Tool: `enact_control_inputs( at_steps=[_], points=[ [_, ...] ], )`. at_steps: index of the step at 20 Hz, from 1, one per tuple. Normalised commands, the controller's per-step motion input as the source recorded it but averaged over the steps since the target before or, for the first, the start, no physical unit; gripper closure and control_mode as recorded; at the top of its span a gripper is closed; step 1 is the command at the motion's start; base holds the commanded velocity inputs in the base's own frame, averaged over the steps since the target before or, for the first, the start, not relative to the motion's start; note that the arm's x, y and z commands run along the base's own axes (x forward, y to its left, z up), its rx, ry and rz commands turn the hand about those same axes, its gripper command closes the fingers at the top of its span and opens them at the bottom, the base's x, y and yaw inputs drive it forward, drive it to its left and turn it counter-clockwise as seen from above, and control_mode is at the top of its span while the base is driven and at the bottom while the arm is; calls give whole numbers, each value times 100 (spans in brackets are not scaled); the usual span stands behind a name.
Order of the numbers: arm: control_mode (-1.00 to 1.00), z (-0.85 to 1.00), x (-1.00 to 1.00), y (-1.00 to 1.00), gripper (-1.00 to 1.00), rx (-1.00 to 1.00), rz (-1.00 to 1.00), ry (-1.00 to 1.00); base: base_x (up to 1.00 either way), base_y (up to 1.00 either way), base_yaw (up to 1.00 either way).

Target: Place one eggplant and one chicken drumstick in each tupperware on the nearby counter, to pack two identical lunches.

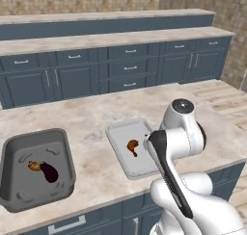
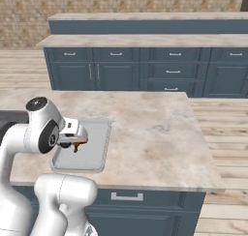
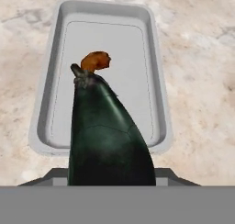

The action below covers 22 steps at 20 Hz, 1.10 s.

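My gripper [image 2: 73, 139] is shut on a dark purple eggplant [image 3: 108, 136] and hangs over the near end of the shallow pale grey tupperware [image 3: 158, 71] on the counter [image 1: 96, 109]. The eggplant's stem points toward a brown chicken drumstick [image 3: 95, 61] that lies in that tray [image 1: 120, 133]. The fingertips show on both sides of the eggplant in the hand view. To the left stands the deep dark grey tupperware [image 1: 67, 157], which holds a second eggplant [image 1: 49, 172] and a drumstick [image 1: 34, 166]. My arm covers the tray's right side in the left base view.
Stepped blue counters [image 1: 120, 60] run along the brick wall behind the island. Wooden floor [image 2: 223, 133] lies to the island's right. The stone top right of the pale tray [image 2: 94, 143] is bare up to its edge.
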Motion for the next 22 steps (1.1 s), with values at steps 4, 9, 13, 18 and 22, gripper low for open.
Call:
enact_control_inputs(
  at_steps=[4, 9, 13, 18, 22],
  points=[
    [-100, -40, 34, -7, 100, 0, -9, 0, 0, 0, 0],
    [-100, -25, 33, -1, 100, 0, -5, 4, 0, 0, 0],
    [-100, -23, 22, 0, 100, 0, 0, 9, 0, 0, 0],
    [-100, -21, 17, 0, 100, 0, 0, 12, 0, 0, 0],
    [-100, -9, 18, 2, 100, 0, 0, 8, 0, 0, 0]
  ],
)
